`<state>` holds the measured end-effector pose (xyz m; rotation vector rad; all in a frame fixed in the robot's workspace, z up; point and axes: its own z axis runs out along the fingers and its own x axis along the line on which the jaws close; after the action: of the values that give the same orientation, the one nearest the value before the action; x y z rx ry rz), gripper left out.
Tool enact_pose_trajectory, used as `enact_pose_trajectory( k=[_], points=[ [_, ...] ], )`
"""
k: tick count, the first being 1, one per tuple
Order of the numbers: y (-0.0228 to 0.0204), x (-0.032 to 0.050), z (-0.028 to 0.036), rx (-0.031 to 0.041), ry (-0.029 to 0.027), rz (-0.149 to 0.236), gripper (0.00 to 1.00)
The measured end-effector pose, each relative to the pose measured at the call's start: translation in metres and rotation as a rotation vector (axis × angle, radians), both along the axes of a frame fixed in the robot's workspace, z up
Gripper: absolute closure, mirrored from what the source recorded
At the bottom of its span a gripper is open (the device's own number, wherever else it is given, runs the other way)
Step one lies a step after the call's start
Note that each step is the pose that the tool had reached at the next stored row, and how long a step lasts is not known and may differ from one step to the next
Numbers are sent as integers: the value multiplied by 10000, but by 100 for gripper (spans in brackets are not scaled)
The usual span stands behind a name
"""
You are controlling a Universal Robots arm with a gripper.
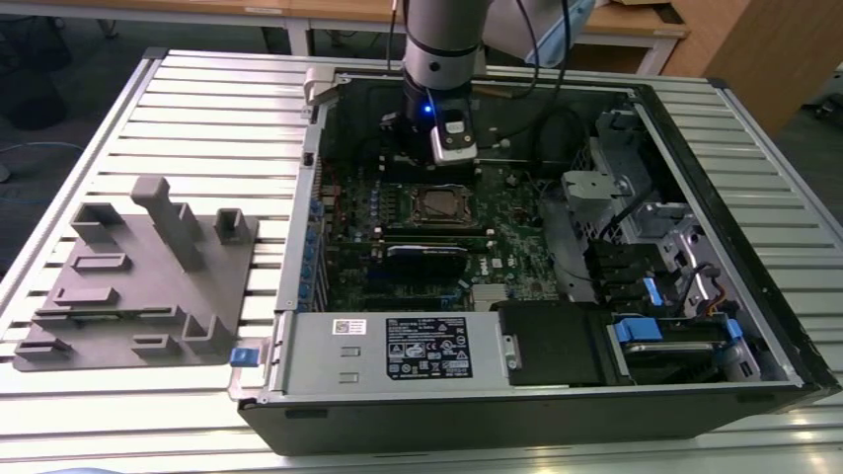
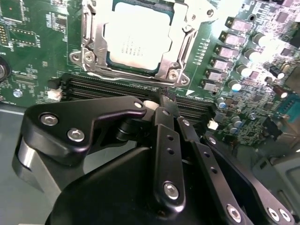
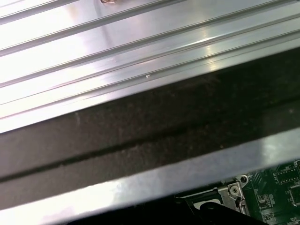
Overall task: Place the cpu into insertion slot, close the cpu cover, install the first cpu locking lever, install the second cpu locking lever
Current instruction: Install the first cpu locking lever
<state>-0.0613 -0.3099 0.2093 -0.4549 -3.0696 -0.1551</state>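
Cpu point(image 2: 136, 40): one, under one cpu cover point(image 2: 95, 42); one end effector point(image 2: 167, 99), closed, gripping nothing.

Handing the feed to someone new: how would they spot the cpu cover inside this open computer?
Find the open black computer case on the slatted metal table, then the green circuit board inside it. Near the board's middle sits the thin square silvery metal cpu cover, framing the dull grey cpu; unlike the long black slots alongside, it is a shiny frame with a window.
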Motion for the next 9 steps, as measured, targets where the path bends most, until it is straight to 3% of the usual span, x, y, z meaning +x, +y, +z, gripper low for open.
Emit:
enact_pose_trajectory(
  k=[9],
  points=[
    [0, 0, -2, 0, 373, 1, 89]
  ],
)
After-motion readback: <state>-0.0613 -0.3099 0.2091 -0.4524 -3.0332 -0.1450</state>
